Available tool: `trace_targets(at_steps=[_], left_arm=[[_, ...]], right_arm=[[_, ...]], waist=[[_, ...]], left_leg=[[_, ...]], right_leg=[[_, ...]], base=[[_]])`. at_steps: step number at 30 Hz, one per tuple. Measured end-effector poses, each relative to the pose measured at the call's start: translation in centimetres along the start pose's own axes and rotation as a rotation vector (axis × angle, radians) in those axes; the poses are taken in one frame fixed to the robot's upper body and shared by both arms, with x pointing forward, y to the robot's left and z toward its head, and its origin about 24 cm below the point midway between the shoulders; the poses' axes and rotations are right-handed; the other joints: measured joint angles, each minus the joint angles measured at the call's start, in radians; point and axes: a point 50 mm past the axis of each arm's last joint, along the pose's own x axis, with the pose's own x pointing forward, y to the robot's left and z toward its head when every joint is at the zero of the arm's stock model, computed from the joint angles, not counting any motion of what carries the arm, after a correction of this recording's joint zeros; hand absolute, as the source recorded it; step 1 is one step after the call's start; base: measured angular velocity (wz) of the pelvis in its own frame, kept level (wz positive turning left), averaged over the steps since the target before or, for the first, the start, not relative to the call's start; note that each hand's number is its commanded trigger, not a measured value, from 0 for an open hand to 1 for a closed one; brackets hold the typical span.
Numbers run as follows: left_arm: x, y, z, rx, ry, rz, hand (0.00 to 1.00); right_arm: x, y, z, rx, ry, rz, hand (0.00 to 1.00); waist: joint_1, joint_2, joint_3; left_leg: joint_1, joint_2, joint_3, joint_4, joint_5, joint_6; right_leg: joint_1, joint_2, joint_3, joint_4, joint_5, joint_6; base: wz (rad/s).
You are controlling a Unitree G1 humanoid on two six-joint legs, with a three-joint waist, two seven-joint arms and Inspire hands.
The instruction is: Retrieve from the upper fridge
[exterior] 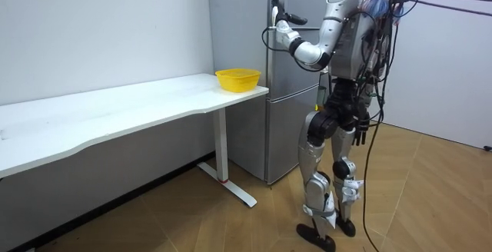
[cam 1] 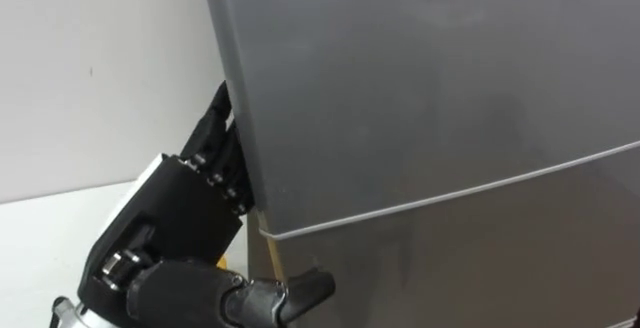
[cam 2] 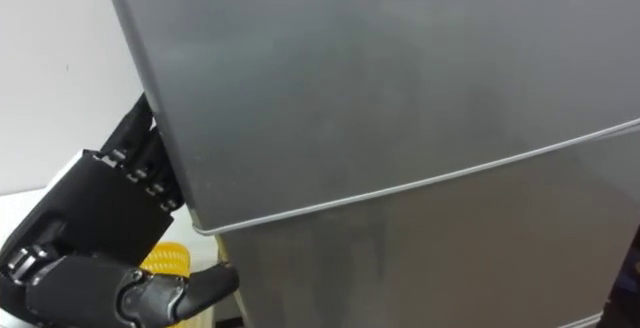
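Left eye view: left hand point(cam 1: 180, 208) at the left edge of the upper door point(cam 1: 430, 88), lower left of frame.
You see the hand laid up along that edge with its thumb stuck out to the right under the door's lower corner. Its fingertips go behind the door, so you cannot tell whether it grips. The upper door takes the upper right of frame, the lower door point(cam 1: 480, 268) just beneath the seam. Room view: robot stands upright at the fridge point(exterior: 246, 52), right of centre, arm raised. A yellow bowl point(exterior: 237, 78) sits on the table point(exterior: 115, 114) end beside the fridge.
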Motion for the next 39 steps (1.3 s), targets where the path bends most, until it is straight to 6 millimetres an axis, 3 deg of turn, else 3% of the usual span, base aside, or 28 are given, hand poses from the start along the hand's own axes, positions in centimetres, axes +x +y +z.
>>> trace_targets(at_steps=[10,13,16,17,19,20,22,24,25,39], left_arm=[[0.7,0.0,0.3,-0.001,-0.023,0.026,1.0],[0.7,0.2,0.3,0.004,-0.022,0.051,0.85],[0.8,0.2,0.3,0.017,-0.02,0.054,0.9],[0.8,0.2,0.3,0.018,-0.02,0.056,0.88],[0.8,0.2,0.3,0.02,-0.019,0.059,0.78],[0.8,0.2,0.3,0.02,-0.018,0.06,0.65],[0.8,0.2,0.3,0.019,-0.017,0.061,0.51],[0.8,0.2,0.3,0.012,-0.019,0.061,0.22],[0.9,0.1,0.2,-0.001,-0.023,0.058,0.0],[1.3,-0.9,-0.4,-0.06,0.005,-0.041,0.0]], right_arm=[[0.0,0.3,-0.3,-0.02,0.007,0.0,0.0],[0.0,0.3,-0.3,-0.026,0.009,0.0,0.0],[0.0,0.4,-0.4,-0.038,0.019,0.005,0.0],[0.0,0.4,-0.4,-0.04,0.02,0.006,0.0],[0.0,0.4,-0.4,-0.044,0.02,0.007,0.0],[0.0,0.4,-0.4,-0.044,0.02,0.007,0.0],[0.0,0.5,-0.4,-0.046,0.022,0.013,0.0],[0.0,0.5,-0.3,-0.055,0.02,0.017,0.0],[0.0,0.6,-0.3,-0.059,0.02,0.018,0.0],[0.0,-0.2,0.1,-0.07,0.01,-0.002,0.0]], waist=[[0.001,-0.002,-0.0039],[-0.008,-0.002,-0.0037],[-0.014,-0.004,-0.0029],[-0.015,-0.004,-0.0027],[-0.018,-0.005,-0.0021],[-0.019,-0.006,-0.0013],[-0.019,-0.007,-0.0003],[-0.019,-0.007,-0.0003],[-0.019,-0.008,-0.0002],[-0.021,0.015,-0.0117]], left_leg=[[-0.011,-0.003,-0.004,0.001,0.0,0.0],[-0.011,-0.003,-0.004,0.001,0.0,0.0],[-0.01,-0.003,-0.004,0.001,0.0,0.0],[-0.01,-0.003,-0.004,0.001,0.0,0.0],[-0.01,-0.003,-0.004,0.001,0.0,0.0],[-0.01,-0.003,-0.004,0.001,0.0,0.0],[-0.012,-0.003,-0.004,0.001,0.0,0.0],[-0.013,-0.003,-0.004,0.001,0.0,0.001],[-0.013,-0.004,-0.004,0.001,0.0,0.001],[-0.017,-0.003,0.005,0.01,0.001,0.002]], right_leg=[[0.005,-0.002,-0.023,-0.012,0.001,0.002],[0.005,-0.002,-0.023,-0.012,0.001,0.002],[0.006,-0.002,-0.022,-0.012,0.001,0.002],[0.005,-0.002,-0.022,-0.012,0.001,0.002],[0.005,-0.003,-0.021,-0.012,0.002,0.003],[0.005,-0.003,-0.021,-0.012,0.002,0.003],[0.004,-0.003,-0.02,-0.011,0.002,0.003],[0.003,-0.003,-0.02,-0.011,0.002,0.003],[0.003,-0.003,-0.02,-0.012,0.002,0.003],[0.004,-0.005,-0.018,-0.01,0.008,0.007]], base=[[0.07],[0.0],[0.0],[0.0],[0.0],[0.0],[0.0],[0.0],[0.0],[0.0]])
